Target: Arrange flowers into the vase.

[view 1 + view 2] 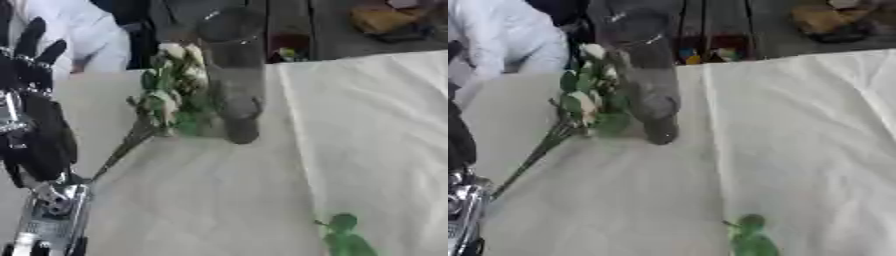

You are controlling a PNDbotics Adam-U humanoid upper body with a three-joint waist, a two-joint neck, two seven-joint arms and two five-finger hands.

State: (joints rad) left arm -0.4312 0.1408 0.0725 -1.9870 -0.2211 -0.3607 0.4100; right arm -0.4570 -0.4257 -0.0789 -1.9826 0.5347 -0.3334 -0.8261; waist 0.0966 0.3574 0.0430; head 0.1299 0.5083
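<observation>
Cream cloth-covered table [367, 125], dark cluttered floor beyond; flower bunch [171, 95] lies left of the upright clear vase [234, 80], seemingly touching it, heads pointing away, stems running toward near-left; left hand [31, 55] raised at left edge, fingers straight and spread.

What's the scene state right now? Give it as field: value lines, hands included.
surface: table under a white cloth
vase: clear glass vase, upright, far centre
flowers: white-and-green bunch leaning beside the vase on its left, not inside; stems trail down-left
left hand: left hand raised at the left edge, fingers straight, holding nothing
right hand: not visible
other: green sprig lying on the cloth near the bottom edge
</observation>
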